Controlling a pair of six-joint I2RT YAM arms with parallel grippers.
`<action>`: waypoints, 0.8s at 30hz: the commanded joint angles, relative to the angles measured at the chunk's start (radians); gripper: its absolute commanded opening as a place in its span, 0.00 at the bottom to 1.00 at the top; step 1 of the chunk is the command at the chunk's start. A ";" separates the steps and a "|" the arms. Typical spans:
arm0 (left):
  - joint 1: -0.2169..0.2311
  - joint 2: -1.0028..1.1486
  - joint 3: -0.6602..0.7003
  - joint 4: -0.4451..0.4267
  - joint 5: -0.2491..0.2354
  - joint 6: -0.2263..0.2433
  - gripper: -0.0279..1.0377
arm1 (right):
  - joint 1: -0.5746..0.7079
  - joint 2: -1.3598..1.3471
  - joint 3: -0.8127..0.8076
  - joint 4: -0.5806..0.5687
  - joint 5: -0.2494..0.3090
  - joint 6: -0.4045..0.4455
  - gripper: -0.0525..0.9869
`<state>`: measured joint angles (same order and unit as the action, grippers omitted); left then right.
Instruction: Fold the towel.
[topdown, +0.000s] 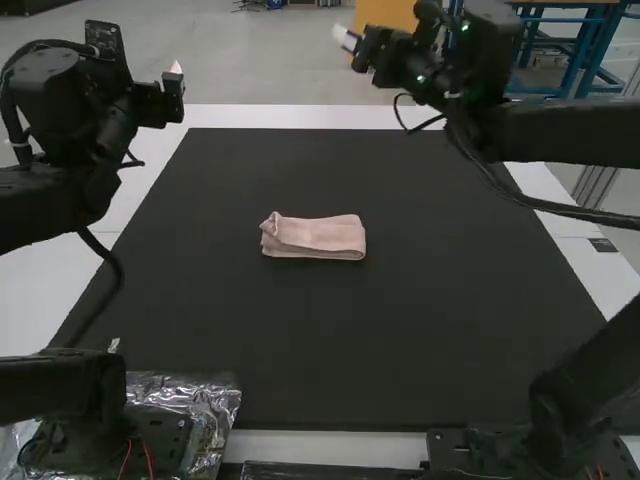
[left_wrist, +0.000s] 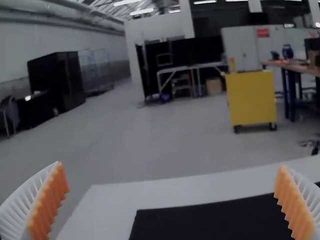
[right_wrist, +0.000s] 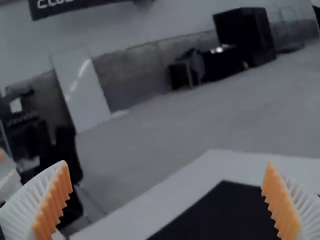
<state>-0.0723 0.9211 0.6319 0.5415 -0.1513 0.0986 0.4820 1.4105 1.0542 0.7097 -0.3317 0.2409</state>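
Can see a flat white bench (topdown: 300, 115), cut off at the sides, under a rectangular black mat (topdown: 300, 340) with near corners hidden behind black jointed arms (topdown: 580, 385). Near the mat's middle, see a pale pink cloth towel (topdown: 318, 238) folded into a strip (hard to count layers). Raised toward the far side, spread wide: white-ribbed, orange-padded left tool (topdown: 176, 68) and matching right tool (topdown: 343, 37).

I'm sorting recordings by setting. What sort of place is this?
Probably a robotics workshop: two black robot arms flank a black mat on a white table, and a yellow wheeled cabinet stands beyond.
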 joint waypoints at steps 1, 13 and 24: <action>-0.007 -0.091 0.031 -0.018 0.032 0.035 0.93 | -0.051 -0.189 -0.063 -0.007 0.036 0.014 0.92; 0.008 -0.504 -0.047 -0.150 0.079 0.035 0.93 | -0.303 -0.964 -0.269 -0.271 0.063 0.051 0.92; 0.037 -0.921 -0.103 -0.360 0.070 -0.051 0.93 | -0.485 -1.412 -0.229 -0.627 0.108 -0.011 0.92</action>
<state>-0.0513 0.0002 0.5129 0.2043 -0.0853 0.1028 0.0399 0.0032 0.7895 0.1406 -0.2401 0.2695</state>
